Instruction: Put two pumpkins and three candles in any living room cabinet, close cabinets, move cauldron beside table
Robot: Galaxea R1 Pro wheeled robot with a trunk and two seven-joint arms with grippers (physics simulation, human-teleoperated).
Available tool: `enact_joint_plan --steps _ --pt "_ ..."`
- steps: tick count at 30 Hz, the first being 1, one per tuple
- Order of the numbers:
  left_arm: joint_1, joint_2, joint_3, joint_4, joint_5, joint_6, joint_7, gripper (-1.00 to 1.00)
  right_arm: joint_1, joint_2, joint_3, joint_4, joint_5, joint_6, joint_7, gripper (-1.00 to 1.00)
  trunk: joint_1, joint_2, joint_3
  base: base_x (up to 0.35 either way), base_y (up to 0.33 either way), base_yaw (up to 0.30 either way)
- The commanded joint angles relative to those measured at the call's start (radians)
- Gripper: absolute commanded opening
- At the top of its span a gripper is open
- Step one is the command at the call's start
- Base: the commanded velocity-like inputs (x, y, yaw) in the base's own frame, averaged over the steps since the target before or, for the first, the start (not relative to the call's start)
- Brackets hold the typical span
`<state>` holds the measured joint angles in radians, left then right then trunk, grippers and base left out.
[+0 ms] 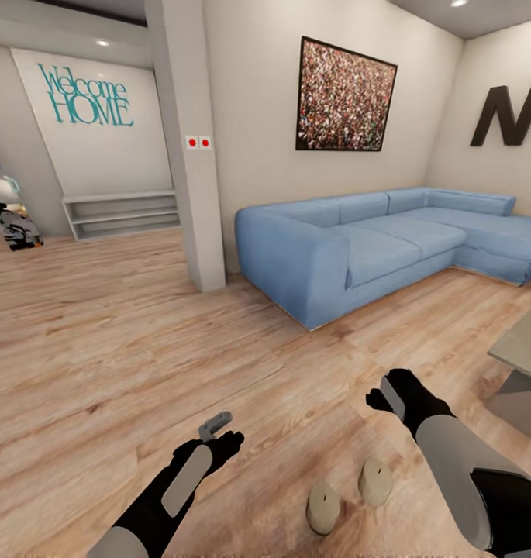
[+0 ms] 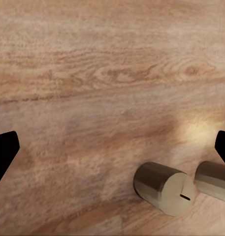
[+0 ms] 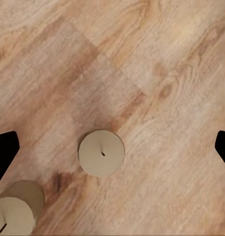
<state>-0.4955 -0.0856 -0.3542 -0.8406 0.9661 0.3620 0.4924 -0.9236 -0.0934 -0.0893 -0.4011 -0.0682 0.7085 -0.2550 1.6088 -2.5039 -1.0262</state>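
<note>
Two short beige candles stand upright on the wood floor just in front of me, one [image 1: 323, 508] closer and one [image 1: 375, 482] to its right. My left gripper [image 1: 218, 430] hangs open above the floor to their left; its wrist view has both candles [image 2: 164, 188] [image 2: 215, 179] at the lower right. My right gripper [image 1: 385, 395] is open above and slightly behind the candles; its wrist view looks straight down on one candle [image 3: 101, 153], with the other [image 3: 16, 209] off to the side. Both grippers are empty. The pumpkins, cabinet and cauldron are out of view.
A blue corner sofa [image 1: 389, 240] stands ahead at the right. A white pillar [image 1: 195, 155] rises left of it, with a low white shelf [image 1: 122, 213] on the far wall. A grey table corner [image 1: 521, 349] juts in at the right edge. Open wood floor [image 1: 102, 349] spreads to the left.
</note>
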Motion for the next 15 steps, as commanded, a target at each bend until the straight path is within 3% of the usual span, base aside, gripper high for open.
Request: enact_joint_plan --steps 1,5,15 --pt "0.0 0.0 -0.001 -0.002 0.009 0.001 0.005 1.0 -0.001 0.001 -0.003 0.0 0.005 -0.001 -0.007 1.0 0.0 -0.001 -0.005 0.0 0.0 0.0" --pt "0.0 0.0 0.001 -0.01 0.015 0.001 -0.005 1.0 -0.016 0.007 -0.007 -0.001 0.034 -0.005 -0.008 1.0 0.002 -0.002 -0.02 0.0 0.0 0.0" --pt "0.0 0.001 0.001 -0.011 0.014 0.003 -0.005 1.0 -0.041 0.028 -0.004 -0.005 0.046 -0.02 0.006 1.0 0.006 -0.004 -0.059 0.0 0.0 0.0"
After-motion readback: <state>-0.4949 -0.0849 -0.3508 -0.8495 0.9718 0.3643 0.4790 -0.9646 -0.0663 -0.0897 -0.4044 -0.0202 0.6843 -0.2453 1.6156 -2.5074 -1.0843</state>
